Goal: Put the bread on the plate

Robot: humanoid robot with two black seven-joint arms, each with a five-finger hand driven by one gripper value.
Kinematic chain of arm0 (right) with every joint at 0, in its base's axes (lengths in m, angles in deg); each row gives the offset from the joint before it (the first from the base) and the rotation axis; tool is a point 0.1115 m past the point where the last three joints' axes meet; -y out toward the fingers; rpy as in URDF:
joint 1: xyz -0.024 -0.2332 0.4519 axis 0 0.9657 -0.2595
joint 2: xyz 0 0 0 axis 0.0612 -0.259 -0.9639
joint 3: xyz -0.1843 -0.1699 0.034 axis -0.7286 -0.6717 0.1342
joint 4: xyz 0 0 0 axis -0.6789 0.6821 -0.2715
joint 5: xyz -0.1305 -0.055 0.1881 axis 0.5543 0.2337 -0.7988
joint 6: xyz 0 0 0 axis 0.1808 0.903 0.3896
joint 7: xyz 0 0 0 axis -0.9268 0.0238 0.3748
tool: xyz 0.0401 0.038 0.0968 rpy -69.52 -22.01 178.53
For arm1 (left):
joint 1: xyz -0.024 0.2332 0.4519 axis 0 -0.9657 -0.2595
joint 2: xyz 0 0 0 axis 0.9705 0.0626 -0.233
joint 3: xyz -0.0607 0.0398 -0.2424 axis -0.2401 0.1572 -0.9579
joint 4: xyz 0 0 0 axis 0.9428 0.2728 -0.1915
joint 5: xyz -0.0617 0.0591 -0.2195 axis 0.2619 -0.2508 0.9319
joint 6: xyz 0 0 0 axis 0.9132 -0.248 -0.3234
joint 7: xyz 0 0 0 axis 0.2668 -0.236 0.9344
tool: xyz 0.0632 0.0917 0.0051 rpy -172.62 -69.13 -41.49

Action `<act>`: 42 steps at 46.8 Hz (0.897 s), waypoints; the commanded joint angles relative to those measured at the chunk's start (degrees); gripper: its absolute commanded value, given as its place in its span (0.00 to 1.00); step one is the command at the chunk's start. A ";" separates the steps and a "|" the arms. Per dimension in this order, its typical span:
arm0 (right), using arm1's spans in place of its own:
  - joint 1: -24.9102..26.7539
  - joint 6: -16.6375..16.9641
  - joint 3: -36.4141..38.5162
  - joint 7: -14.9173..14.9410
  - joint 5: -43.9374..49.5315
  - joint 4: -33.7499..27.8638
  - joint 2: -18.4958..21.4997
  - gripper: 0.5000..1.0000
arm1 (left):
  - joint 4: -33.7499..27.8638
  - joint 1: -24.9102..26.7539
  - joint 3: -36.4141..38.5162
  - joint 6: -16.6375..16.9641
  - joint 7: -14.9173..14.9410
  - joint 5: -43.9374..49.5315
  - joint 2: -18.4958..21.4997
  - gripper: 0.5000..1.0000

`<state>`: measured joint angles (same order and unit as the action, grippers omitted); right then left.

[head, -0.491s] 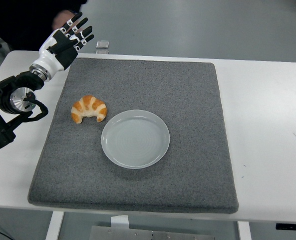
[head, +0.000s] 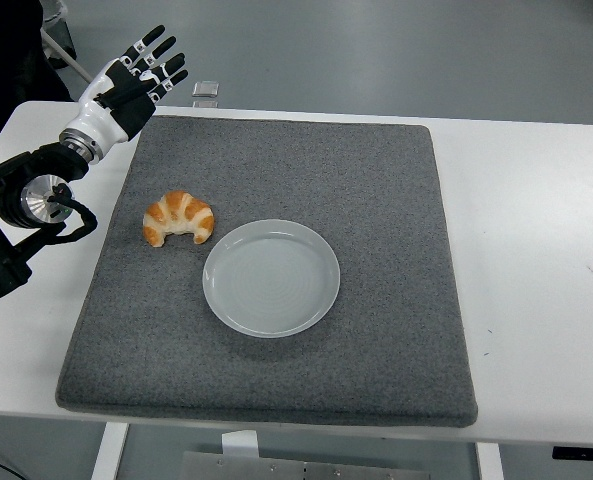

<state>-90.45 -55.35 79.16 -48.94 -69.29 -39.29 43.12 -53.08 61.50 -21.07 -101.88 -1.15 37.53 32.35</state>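
Note:
A golden croissant (head: 179,217) lies on the grey mat (head: 376,180), just left of a round white plate (head: 271,277) and apart from it. The plate holds nothing. My left hand (head: 136,80) hovers at the mat's far left corner, well behind the croissant, with fingers spread and holding nothing. The right arm is out of view.
The mat covers most of the white table (head: 536,250). A small silver object (head: 206,92) shows just beyond the table's far edge behind the mat. A person in dark clothing (head: 6,60) stands at the top left.
The person's hand behind my left hand has drawn back out of view. My left hand, the croissant and the plate have not moved.

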 commanded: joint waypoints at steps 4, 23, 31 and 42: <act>0.00 0.00 0.00 0.00 0.07 0.00 0.00 0.86 | 0.00 0.01 -0.01 -0.04 -0.16 -0.07 -0.09 0.98; 0.00 0.00 0.00 0.00 0.07 0.00 0.00 0.86 | 1.32 0.01 -0.71 -0.66 -0.69 0.02 -0.17 0.98; 0.00 0.00 0.00 0.00 0.07 0.00 0.00 0.86 | 1.32 0.01 -0.63 -0.48 -0.69 0.10 -0.17 0.98; 0.00 0.00 0.00 0.00 -0.02 0.00 0.00 0.86 | 1.32 0.01 -0.71 -0.48 -0.69 0.02 0.00 0.98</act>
<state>-90.45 -55.34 79.16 -48.94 -69.25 -39.29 43.12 -51.76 61.50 -21.73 -102.36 -1.84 37.65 32.35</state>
